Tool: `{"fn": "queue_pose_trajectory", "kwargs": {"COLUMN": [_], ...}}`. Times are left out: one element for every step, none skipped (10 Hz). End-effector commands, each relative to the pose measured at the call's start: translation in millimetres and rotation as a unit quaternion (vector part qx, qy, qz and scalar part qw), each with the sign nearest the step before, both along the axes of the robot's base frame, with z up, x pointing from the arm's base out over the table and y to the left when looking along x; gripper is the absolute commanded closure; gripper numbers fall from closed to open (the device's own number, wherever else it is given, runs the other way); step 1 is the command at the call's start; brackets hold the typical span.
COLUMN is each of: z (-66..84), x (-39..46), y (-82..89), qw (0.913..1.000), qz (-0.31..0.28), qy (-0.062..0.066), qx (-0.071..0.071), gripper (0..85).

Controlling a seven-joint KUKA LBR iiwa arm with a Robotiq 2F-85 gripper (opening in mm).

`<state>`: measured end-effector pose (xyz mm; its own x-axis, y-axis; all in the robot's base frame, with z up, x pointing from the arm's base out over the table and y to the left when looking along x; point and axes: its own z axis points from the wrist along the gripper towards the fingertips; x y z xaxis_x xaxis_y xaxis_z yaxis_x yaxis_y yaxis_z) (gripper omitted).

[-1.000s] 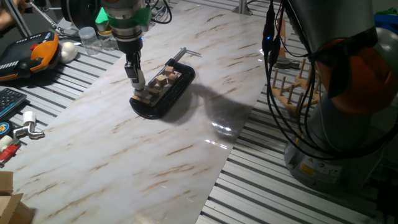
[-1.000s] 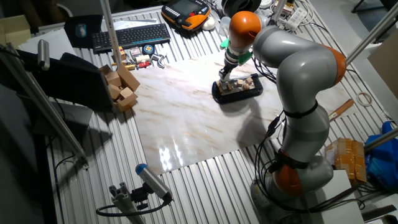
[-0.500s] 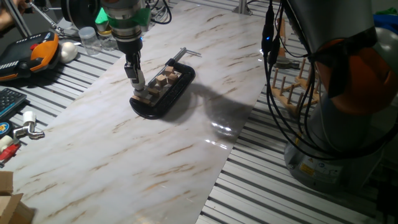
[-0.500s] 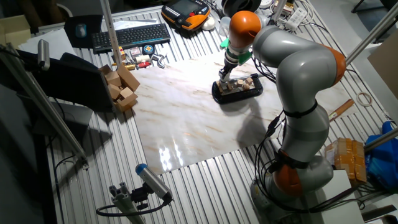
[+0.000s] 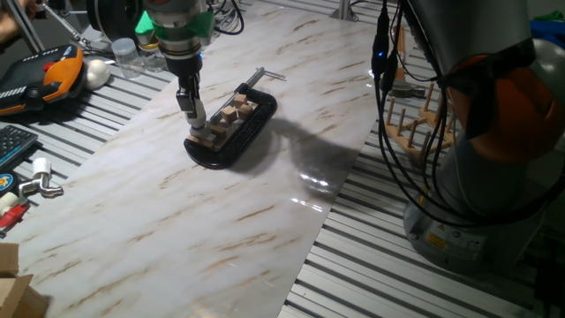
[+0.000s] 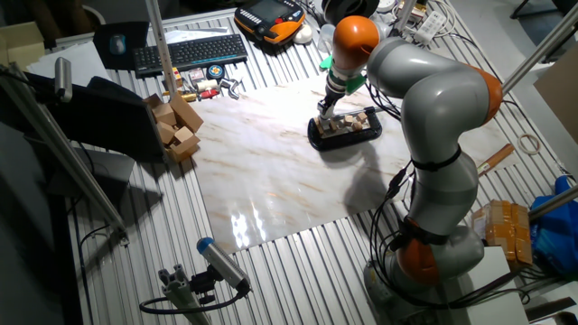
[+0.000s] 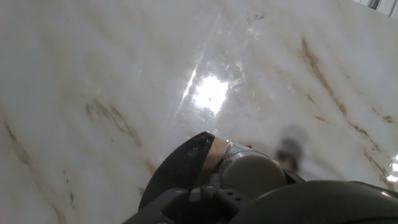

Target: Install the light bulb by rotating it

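The light bulb (image 7: 249, 173) shows in the hand view, a white frosted globe low in the frame, its grey screw base (image 7: 232, 150) pointing at a tan piece on the black clamp (image 7: 184, 169). In the fixed views my gripper (image 5: 193, 122) (image 6: 325, 115) points straight down over the left end of the black clamp (image 5: 240, 140) (image 6: 349, 137), which holds several small wooden blocks. The fingers stand close together, apparently shut on the bulb, and in those views it shows white below them.
An orange-black pendant (image 5: 51, 74), a white egg-shaped ball (image 5: 95, 72) and clear jars (image 5: 129, 55) lie off the marble board at far left. A wooden peg rack (image 5: 415, 124) and cables stand right. Small cardboard boxes (image 6: 176, 126) and a keyboard (image 6: 193, 51) sit beyond the board.
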<state>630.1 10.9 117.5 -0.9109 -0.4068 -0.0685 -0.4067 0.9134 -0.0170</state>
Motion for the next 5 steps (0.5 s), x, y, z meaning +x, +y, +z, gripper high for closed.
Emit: {"fn": "queue_pose_trajectory", "kwargs": {"z": [0.2, 0.4, 0.5, 0.4, 0.0], "x": [0.1, 0.3, 0.4, 0.7, 0.9], "y": [0.1, 0.4, 0.4, 0.5, 0.6], "qw": [1.0000, 1.0000, 0.9999, 0.9998, 0.9996], "qz": [-0.004, -0.009, -0.015, -0.022, -0.028], "qy": [0.000, 0.000, 0.000, -0.001, 0.000], "qx": [0.000, -0.001, -0.001, -0.002, -0.001], "gripper": [51.0, 51.0, 51.0, 51.0, 51.0]}}
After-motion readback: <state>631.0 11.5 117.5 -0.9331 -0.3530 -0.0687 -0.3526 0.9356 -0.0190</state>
